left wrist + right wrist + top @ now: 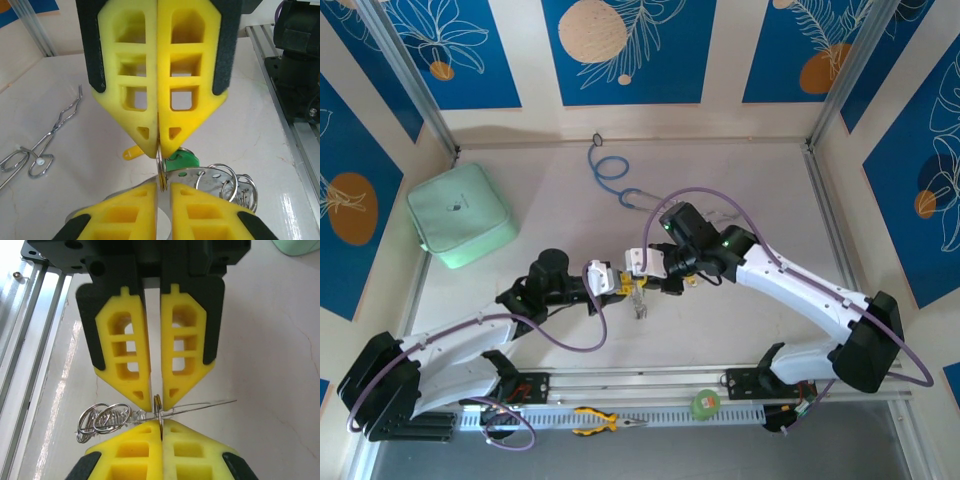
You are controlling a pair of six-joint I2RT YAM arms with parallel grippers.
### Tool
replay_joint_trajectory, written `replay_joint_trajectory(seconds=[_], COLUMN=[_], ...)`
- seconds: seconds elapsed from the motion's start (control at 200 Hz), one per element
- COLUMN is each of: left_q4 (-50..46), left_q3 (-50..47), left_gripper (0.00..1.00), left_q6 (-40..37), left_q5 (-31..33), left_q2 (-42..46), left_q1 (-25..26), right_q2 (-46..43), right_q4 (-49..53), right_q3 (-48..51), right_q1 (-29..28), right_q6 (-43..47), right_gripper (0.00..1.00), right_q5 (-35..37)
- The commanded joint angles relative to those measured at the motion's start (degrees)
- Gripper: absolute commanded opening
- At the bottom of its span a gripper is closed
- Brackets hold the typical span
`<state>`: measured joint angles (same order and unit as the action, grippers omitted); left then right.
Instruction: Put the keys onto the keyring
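Table (740,200) is a pale, glossy slab. On it: mint-green zip pouch (460,215) at far left, blue-tubed stethoscope (612,175) coiled at the far middle, and steel forceps (45,145) lying flat near the centre. Near edge - on the slotted rail - are yellow-handled pliers (605,422) and, well apart to their right, a round green disc (705,403).
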<state>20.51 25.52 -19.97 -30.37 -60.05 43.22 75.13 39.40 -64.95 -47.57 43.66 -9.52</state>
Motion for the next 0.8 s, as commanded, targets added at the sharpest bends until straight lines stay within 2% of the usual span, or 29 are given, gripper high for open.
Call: replay_joint_trajectory(seconds=[0.0, 0.11, 0.22, 0.29, 0.365, 0.45, 0.535, 0.795], left_q4=[1.9, 3.4, 4.0, 4.2, 5.3, 8.6, 11.6, 14.0], left_q3=[0.5, 0.1, -0.3, -0.5, -1.0, -2.1, -3.1, -3.4], left_gripper=[0.15, 0.14, 0.00, 0.00, 0.00, 0.00, 0.00, 0.00], left_q6=[0.6, 1.6, 1.8, 1.8, 2.3, 3.5, 4.8, 6.6], left_q5=[-0.3, -0.3, -0.1, 0.0, 0.0, -0.8, -1.6, -3.6], left_q2=[0.6, 1.0, 1.5, 1.7, 2.0, 2.2, 2.1, 0.8], left_q1=[0.6, 0.6, 0.6, 0.6, 0.6, 0.6, 0.6, 0.6], right_q2=[0.5, 1.0, 1.0, -0.1, -2.9, -6.9, -8.6, -7.5], right_q4=[0.9, 0.8, 0.5, -1.1, -6.2, -14.0, -18.2, -20.0], right_q3=[-2.5, -2.4, -1.8, -0.9, 2.7, 8.9, 13.1, 14.3], right_q1=[-1.2, -1.8, -1.6, -0.6, 2.7, 7.8, 9.2, 8.7], right_q6=[0.3, 0.1, -0.4, -1.8, -5.1, -8.8, -10.3, -11.6], right_gripper=[0.00, 0.00, 0.00, 0.00, 0.22, 0.32, 0.33, 0.33], right_q5=[-1.0, -0.7, -1.0, -3.6, -8.9, -17.8, -21.7, -21.9])
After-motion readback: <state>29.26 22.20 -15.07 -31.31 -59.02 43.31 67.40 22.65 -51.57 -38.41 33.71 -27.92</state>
